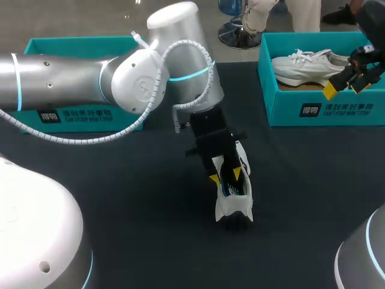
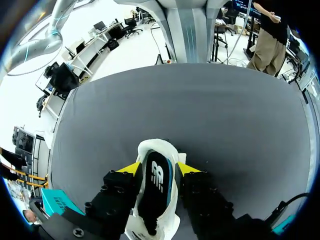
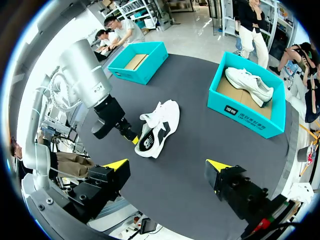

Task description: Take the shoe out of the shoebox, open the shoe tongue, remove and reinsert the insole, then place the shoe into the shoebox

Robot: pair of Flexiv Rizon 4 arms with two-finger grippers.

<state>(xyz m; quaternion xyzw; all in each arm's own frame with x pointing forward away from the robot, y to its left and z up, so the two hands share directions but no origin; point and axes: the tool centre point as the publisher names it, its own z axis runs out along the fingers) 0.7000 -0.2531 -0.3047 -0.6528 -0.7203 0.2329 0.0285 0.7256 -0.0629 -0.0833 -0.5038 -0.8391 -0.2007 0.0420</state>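
Note:
A white shoe (image 1: 236,203) with a black insole (image 2: 154,192) lies on the dark table, out of the boxes. My left gripper (image 1: 225,176) comes down on the shoe's open end. In the left wrist view its yellow fingertips (image 2: 131,168) press the shoe (image 2: 157,149) from both sides, with the insole between them. The right wrist view shows the same shoe (image 3: 161,120) ahead of my right gripper (image 3: 167,165), with the left gripper (image 3: 131,136) at its heel. My right gripper (image 1: 344,88) hangs open and empty high above the table, short of the right shoebox (image 1: 325,111).
A second white shoe (image 1: 307,66) lies in the right teal shoebox (image 3: 250,120). An empty teal shoebox (image 1: 78,48) stands at the back left, partly behind my left arm, and is also seen as the far box (image 3: 137,70). Bare dark cloth surrounds the middle shoe.

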